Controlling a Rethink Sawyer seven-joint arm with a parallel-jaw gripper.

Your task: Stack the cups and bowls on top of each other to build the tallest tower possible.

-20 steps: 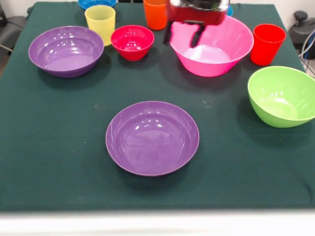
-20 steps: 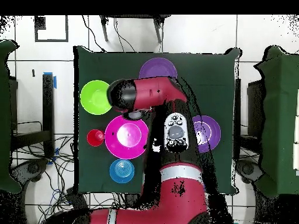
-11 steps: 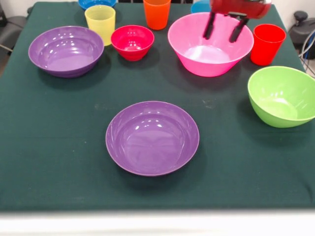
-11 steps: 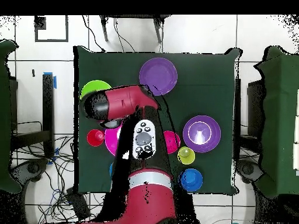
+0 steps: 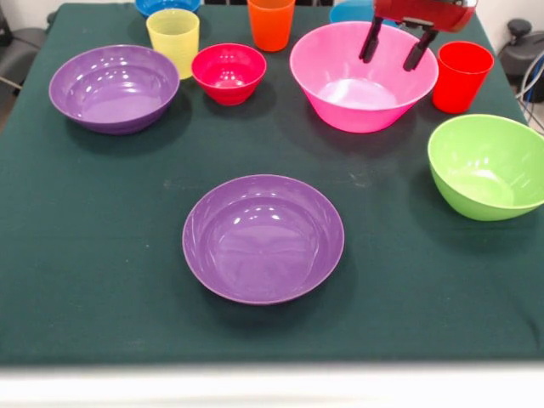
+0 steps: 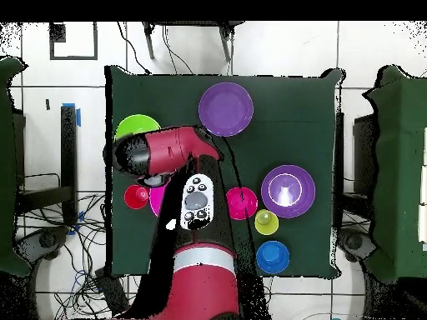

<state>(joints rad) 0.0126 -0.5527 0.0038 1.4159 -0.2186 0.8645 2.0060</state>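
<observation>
Green cloth [image 5: 102, 255] covers the table, and nothing is stacked on it. One purple bowl [image 5: 263, 239] sits alone in the middle. Far behind it, the pink bowl [image 5: 364, 76] has the gripper [image 5: 397, 44] hanging above its rim, fingers spread apart and holding nothing. A red cup [image 5: 461, 76] stands just beside

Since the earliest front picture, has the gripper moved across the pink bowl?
Yes. In the front view the gripper has crossed from the pink bowl's left rim to its right side, nearer the red cup, fingers open.
</observation>
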